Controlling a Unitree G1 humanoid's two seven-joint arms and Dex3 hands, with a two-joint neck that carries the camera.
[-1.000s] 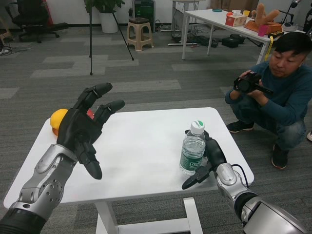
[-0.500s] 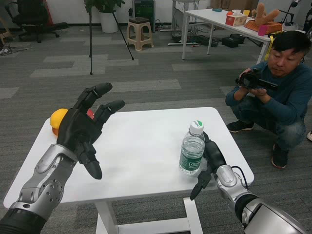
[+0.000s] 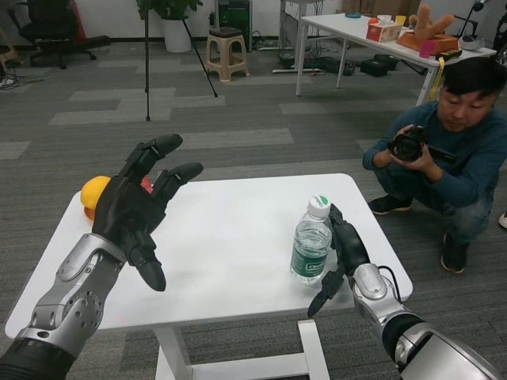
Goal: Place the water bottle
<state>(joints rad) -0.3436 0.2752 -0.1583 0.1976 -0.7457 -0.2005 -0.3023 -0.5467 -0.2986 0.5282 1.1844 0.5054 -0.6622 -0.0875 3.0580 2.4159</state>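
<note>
Bottle point(image 3: 311, 241) upright on white table point(image 3: 230, 237), both robot hands spread, empty.

Both forearms wore silver segmented shells dotted with small round screw holes. Each ended in a matte black hand, left hand point(image 3: 139, 214) and right hand point(image 3: 342, 252); a thin black cable looped beside the right wrist.

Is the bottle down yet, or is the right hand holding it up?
The bottle stands upright on the white table. The right hand sits close beside it with fingers spread, grip unclear. Left to do: pull that hand away. The left hand hovers open.
</note>
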